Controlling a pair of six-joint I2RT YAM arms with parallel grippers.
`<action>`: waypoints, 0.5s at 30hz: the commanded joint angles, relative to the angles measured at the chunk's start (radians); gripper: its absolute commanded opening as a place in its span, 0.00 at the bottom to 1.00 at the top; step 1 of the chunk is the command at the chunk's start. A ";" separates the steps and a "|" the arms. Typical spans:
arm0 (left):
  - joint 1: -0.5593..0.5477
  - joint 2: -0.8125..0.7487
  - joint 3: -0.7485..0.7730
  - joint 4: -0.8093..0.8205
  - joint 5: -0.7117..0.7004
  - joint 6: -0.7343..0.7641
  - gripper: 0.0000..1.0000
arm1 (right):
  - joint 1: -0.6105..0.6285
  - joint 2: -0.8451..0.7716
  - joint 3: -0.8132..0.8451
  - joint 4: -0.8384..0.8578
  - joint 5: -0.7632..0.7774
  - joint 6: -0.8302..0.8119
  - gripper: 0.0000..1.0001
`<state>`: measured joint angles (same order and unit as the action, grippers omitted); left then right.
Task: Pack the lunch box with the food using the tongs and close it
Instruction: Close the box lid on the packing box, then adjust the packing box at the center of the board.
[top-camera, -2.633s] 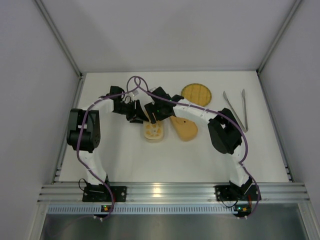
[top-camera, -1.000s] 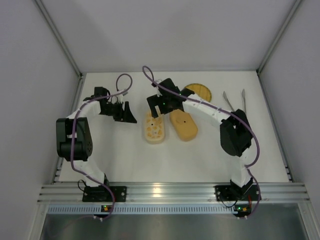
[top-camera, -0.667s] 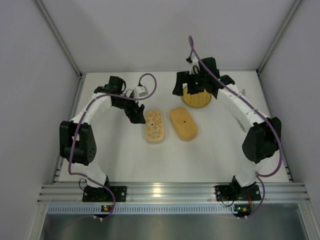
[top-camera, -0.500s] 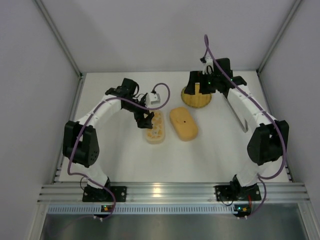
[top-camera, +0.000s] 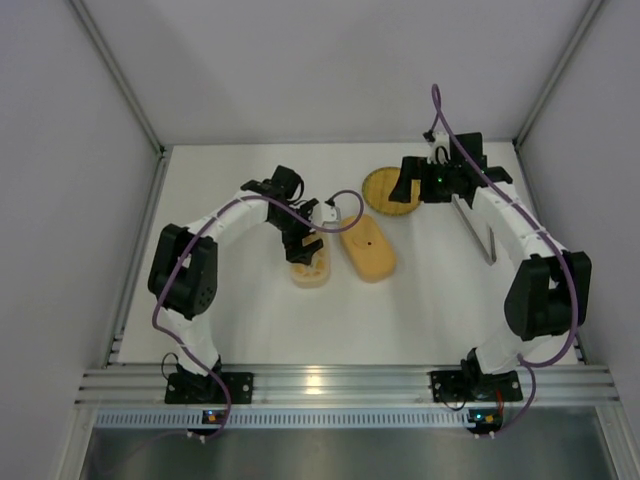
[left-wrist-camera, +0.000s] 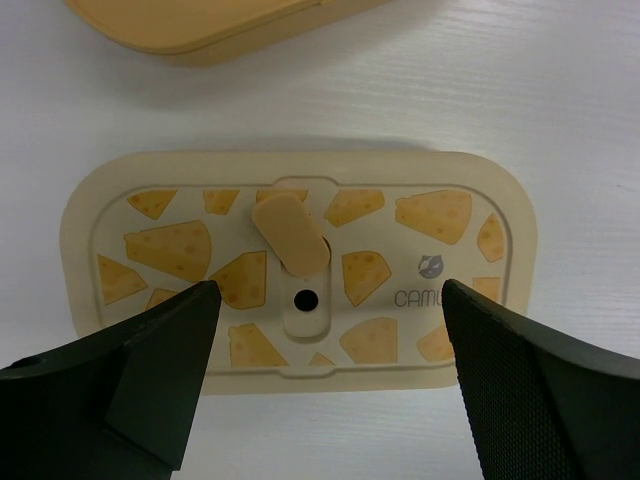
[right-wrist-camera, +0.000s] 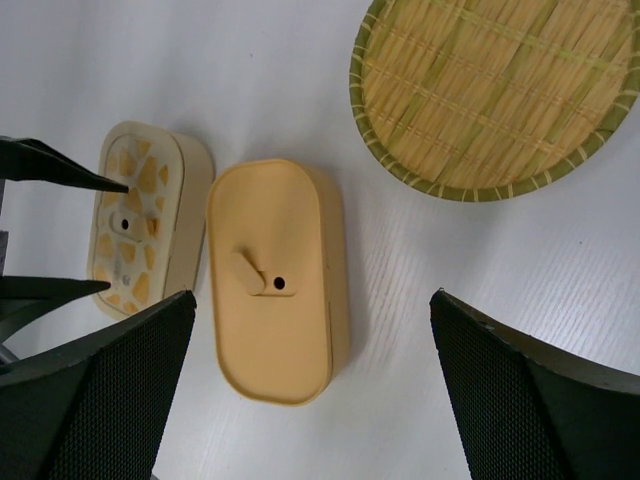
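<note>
The left fingers (left-wrist-camera: 150, 365) stand wide apart and empty, straddling the cheese-printed lunch box (left-wrist-camera: 375, 272). The right fingers (right-wrist-camera: 105, 395), just as spread and empty, hover by the round woven plate (right-wrist-camera: 490, 90). A smooth plain yellow-orange oval container (right-wrist-camera: 285, 345) lies just beside the printed one, and the slim metal tongs (top-camera: 488, 246) lie near the right edge, partly behind the right arm. The white, faintly grained tabletop (top-camera: 250, 310) lies open toward the near aluminium rail (top-camera: 330, 383), boxed in by pale walls.

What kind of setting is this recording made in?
Probably a lab robot test cell: plain white walls enclose a white table, and two arms are bolted to an aluminium rail at its near edge.
</note>
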<state>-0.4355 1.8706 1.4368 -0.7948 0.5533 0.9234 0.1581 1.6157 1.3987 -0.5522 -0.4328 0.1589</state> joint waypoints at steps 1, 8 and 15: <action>-0.011 0.033 -0.012 0.048 -0.042 0.064 0.96 | -0.014 -0.046 -0.015 0.029 -0.017 -0.012 0.99; -0.058 0.032 -0.160 0.121 -0.124 0.100 0.95 | -0.025 -0.030 -0.046 0.017 0.028 -0.018 0.99; -0.059 0.022 -0.162 0.117 -0.115 0.083 0.94 | -0.023 0.071 -0.090 0.014 0.147 -0.019 0.95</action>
<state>-0.4778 1.8408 1.3350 -0.6495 0.5079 0.9672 0.1524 1.6333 1.3151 -0.5518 -0.3519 0.1493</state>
